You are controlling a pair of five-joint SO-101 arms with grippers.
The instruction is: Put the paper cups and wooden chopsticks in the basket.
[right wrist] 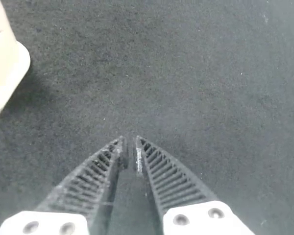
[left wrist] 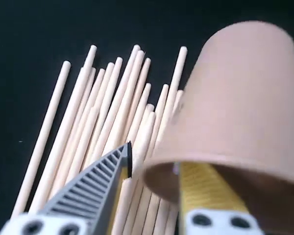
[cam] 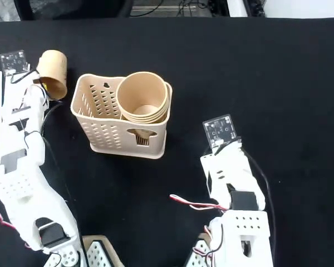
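Paper cup [left wrist: 235,98]: straddled by the left fingers [left wrist: 98,181], one inside the mouth and one outside at the rim, still closing on the wall. The cup is tilted, its mouth towards the arm.

Wooden chopsticks [left wrist: 103,112]: a loose fan on the surface [cam: 267,72], below and ahead of the left fingers, with long axes roughly along the fingers' own line.

Basket [cam: 100,130]: just beside that cup, off to the side of the left fingers. The stacked cups [cam: 143,97] fill its far part, and the nearer part looks free. Judgement: the left arm is nearer and needs a short sideways carry.

Right fingers [right wrist: 93,176]: almost closed, holding nothing, low over the surface.

No legible writing is noted.
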